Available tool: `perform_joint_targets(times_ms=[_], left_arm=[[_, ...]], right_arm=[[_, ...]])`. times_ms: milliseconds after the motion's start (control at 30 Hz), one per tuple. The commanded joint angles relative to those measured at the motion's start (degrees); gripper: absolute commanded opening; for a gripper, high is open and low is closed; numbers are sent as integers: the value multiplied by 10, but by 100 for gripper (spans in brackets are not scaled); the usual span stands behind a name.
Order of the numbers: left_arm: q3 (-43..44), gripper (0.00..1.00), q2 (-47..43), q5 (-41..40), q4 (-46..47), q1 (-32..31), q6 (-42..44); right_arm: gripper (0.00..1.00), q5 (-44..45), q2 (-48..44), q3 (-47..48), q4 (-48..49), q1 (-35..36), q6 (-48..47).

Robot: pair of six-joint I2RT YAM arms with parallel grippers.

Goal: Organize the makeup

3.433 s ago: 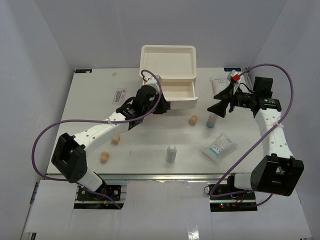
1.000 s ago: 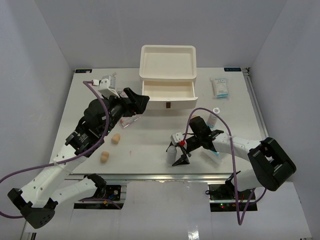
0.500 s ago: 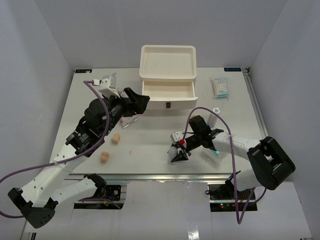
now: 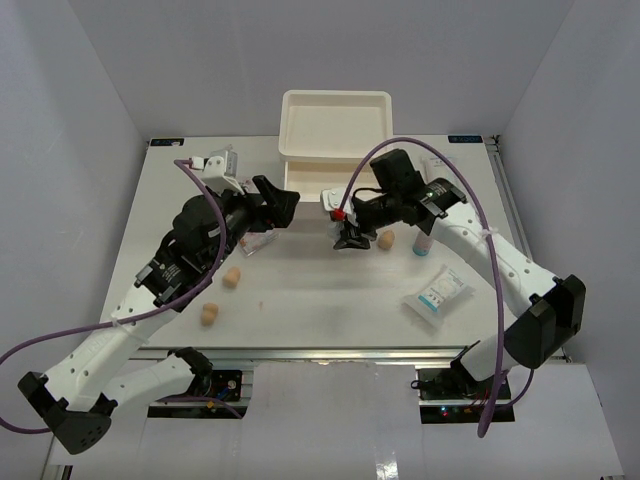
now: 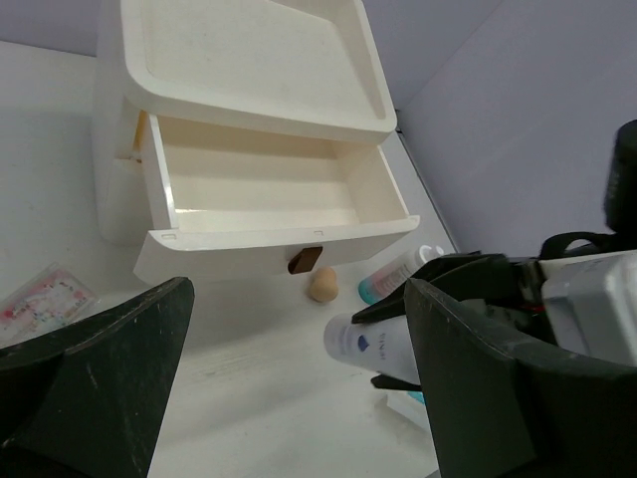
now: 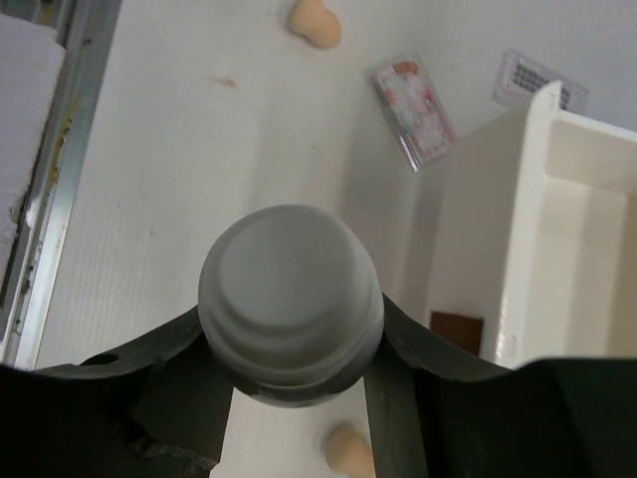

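Note:
My right gripper (image 4: 351, 236) is shut on a small white bottle (image 6: 291, 299) and holds it above the table in front of the white drawer box (image 4: 337, 103). From the left wrist view the bottle (image 5: 370, 345) shows a blue mark, with the open drawer (image 5: 269, 189) behind it. My left gripper (image 4: 283, 203) hangs open and empty left of the drawer. A second bottle (image 4: 424, 243) stands on the table. Tan sponges lie at the centre (image 4: 385, 240) and the near left (image 4: 231, 277), (image 4: 209, 314). A clear pink packet (image 4: 258, 243) and white-blue sachets (image 4: 437, 293) lie flat.
The box's red-brown handle (image 5: 305, 260) faces the arms. A printed label (image 6: 538, 77) lies on the table left of the box. Purple cables loop over both arms. The table's metal front edge (image 4: 330, 352) runs along the near side.
My right gripper shut on the bottle near the table's front edge, lifted it and carried it back toward the drawer box. The left arm has risen and moved aside.

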Motion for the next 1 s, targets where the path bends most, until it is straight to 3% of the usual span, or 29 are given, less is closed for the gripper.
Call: perform_joint_targets(times_ms=[0, 300, 500, 700, 767, 867, 967], left_arm=[[16, 98, -28, -65, -9, 2, 21], [8, 98, -41, -93, -14, 2, 35], [9, 98, -35, -82, -16, 2, 40], [5, 98, -35, -73, -17, 2, 38], [4, 98, -35, -71, -16, 2, 37], [5, 98, -31, -65, -16, 2, 37], [8, 98, -25, -56, -15, 2, 37]], right_arm=[[8, 103, 17, 114, -115, 6, -19], [8, 293, 88, 300, -110, 3, 6], [8, 378, 142, 341, -94, -6, 5], [18, 441, 185, 352, -93, -6, -3], [24, 457, 196, 353, -84, -6, -5], [44, 475, 210, 358, -72, -6, -6], [71, 462, 211, 364, -69, -6, -6]])
